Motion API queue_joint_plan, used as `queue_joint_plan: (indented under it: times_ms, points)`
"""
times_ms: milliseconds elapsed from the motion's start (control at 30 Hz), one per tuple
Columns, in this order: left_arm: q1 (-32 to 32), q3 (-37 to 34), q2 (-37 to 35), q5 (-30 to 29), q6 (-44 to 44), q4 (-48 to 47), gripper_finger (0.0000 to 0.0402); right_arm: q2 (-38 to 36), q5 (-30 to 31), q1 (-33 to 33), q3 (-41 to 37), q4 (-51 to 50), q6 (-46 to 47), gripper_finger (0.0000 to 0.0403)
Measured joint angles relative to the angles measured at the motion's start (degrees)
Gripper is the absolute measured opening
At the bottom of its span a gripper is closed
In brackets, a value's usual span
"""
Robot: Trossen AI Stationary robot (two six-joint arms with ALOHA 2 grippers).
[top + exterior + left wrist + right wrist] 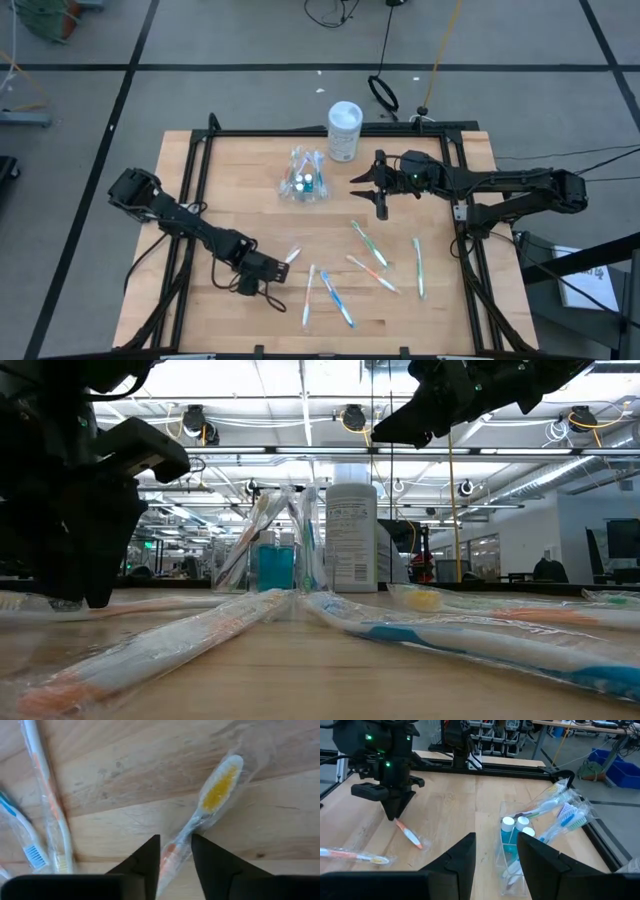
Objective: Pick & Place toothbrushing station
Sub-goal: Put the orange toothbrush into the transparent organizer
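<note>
Five loose toothbrushes point(368, 243) lie well away from the white container point(344, 130).

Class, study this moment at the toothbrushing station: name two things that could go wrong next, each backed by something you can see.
1. The left end effector is closing on the wrapped toothbrush near one end only, so the slick wrapper might slip or the brush swing on lifting.
2. The clear cup already holds toothbrushes and blue tubes and looks crowded and light; adding another, or a nudge from the nearby right end effector, could tip it.
</note>
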Motion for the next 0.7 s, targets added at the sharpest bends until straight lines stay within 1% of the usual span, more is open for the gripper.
queue_joint_plan:
  times_ms: [100, 233, 300, 433, 500, 567, 633, 700]
  points:
    - [0.0, -0.4, 0.0, -0.3, -0.6, 0.6, 0.0082, 0.0, 0.0, 0.0, 0.0, 0.0, 0.0, 0.0134]
    - [0.1, -0.5, 0.2, -2.4, -5.0, 4.1, 0.0026, 0.0, 0.0, 0.0, 0.0, 0.0, 0.0, 0.0134]
    - [0.2, 0.2, 0.3, -2.2, -7.3, 5.9, 0.0009, 0.0, 0.0, 0.0, 0.0, 0.0, 0.0, 0.0134]
    - [0.2, 3.5, 0.6, -2.3, -9.2, 4.8, 0.0014, 0.0, 0.0, 0.0, 0.0, 0.0, 0.0, 0.0134]
    - [0.3, 5.8, 0.3, -2.6, -10.1, 4.6, 0.0008, 0.0, 0.0, 0.0, 0.0, 0.0, 0.0, 0.0134]
    - [0.7, 8.5, -0.5, -2.1, -11.3, 2.2, 0.0003, 0.0, 0.0, 0.0, 0.0, 0.0, 0.0, 0.0134]
    - [1.2, 11.1, -0.8, -2.9, -15.0, 1.1, 0.0006, 0.0, 0.0, 0.0, 0.0, 0.0, 0.0, 0.0134]
    - [1.7, 12.9, -2.1, -6.6, -20.7, 0.1, 0.0008, 0.0, 0.0, 0.0, 0.0, -0.1, 0.0, 0.0134]
